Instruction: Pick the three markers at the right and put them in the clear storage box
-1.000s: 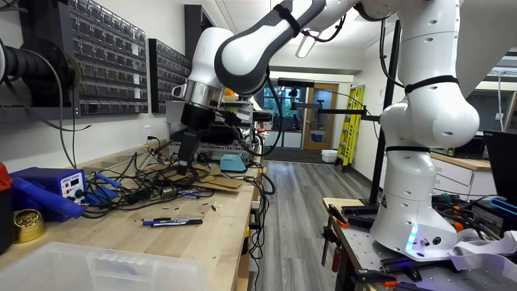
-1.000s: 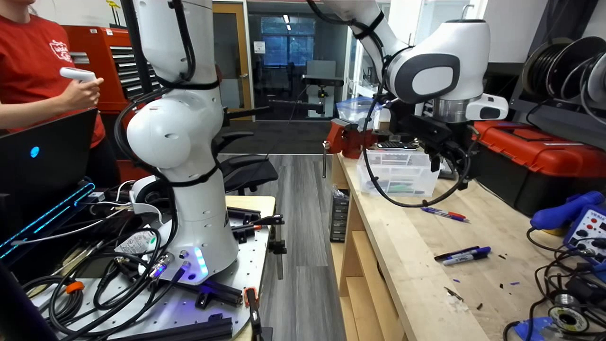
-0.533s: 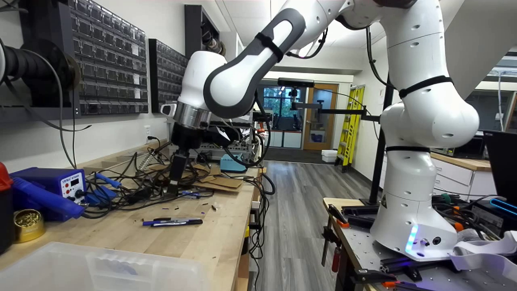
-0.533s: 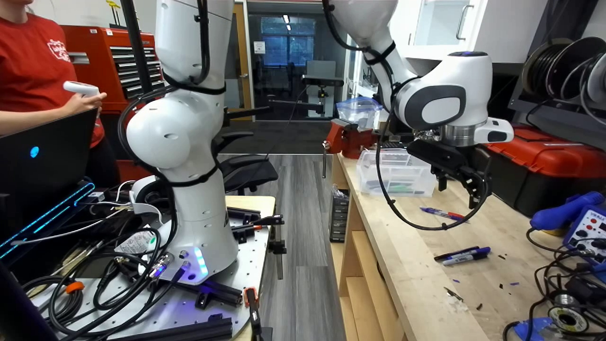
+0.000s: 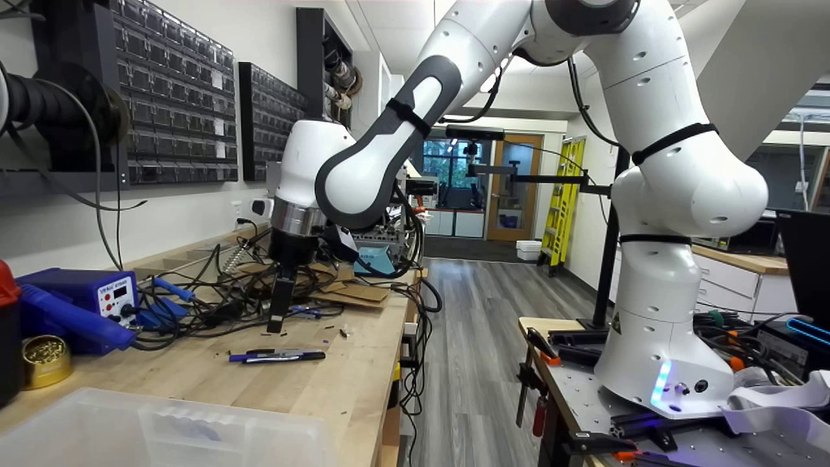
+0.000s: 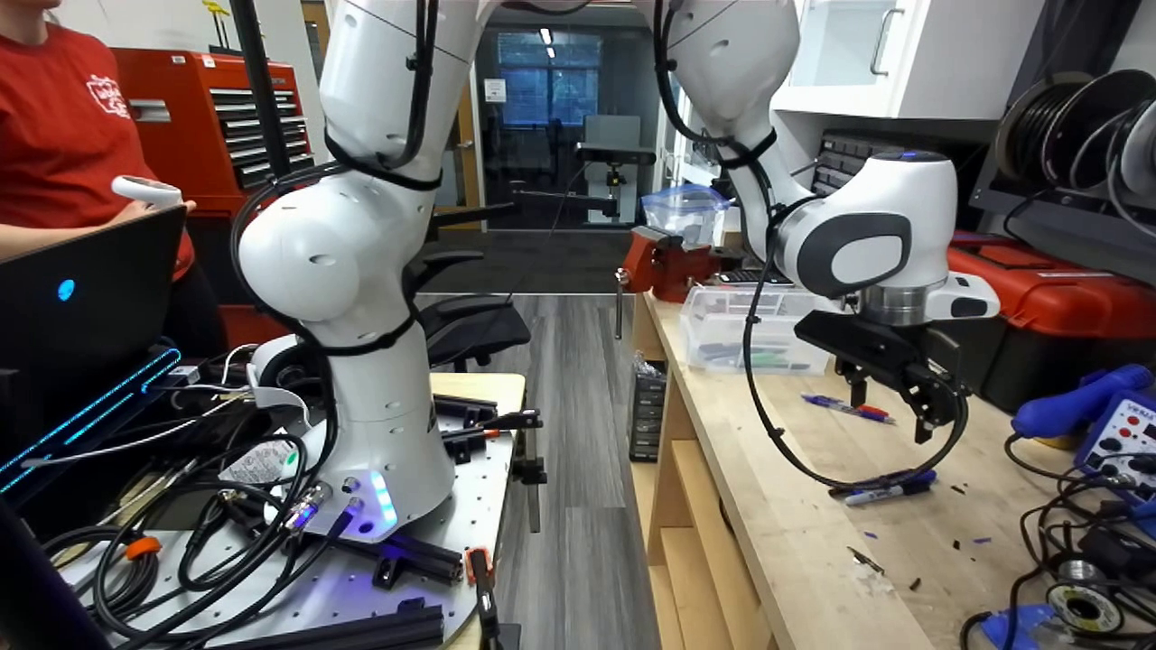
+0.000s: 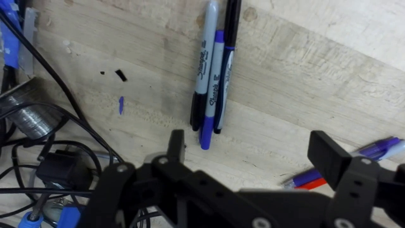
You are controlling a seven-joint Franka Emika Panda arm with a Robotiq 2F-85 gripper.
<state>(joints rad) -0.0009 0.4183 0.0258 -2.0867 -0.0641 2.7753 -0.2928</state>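
In an exterior view: gripper [image 5: 275, 324] hangs over the surface [image 5: 343, 389], near the three markers [image 5: 279, 356], all of which lie on it. Step in hand, as I judge it: approach to the first pick, nothing delivered from this group yet.

In an exterior view: clear storage box [image 6: 713, 325] on the same surface, near a red vise [image 6: 646, 262]; purple-and-red pens [image 6: 844, 407] lie between box and markers.

In the wrist view: fingers [image 7: 176, 142] spread wide, holding nothing. Markers lie ahead, across the closing direction, so next move likely wants a shift over them, little turning, then lowering. Side by side, touching or nearly: grey barrel, black cap; grey barrel, purple cap; blue-and-white barrel, long black cap facing the other way. Packed this close, one grip may catch two.
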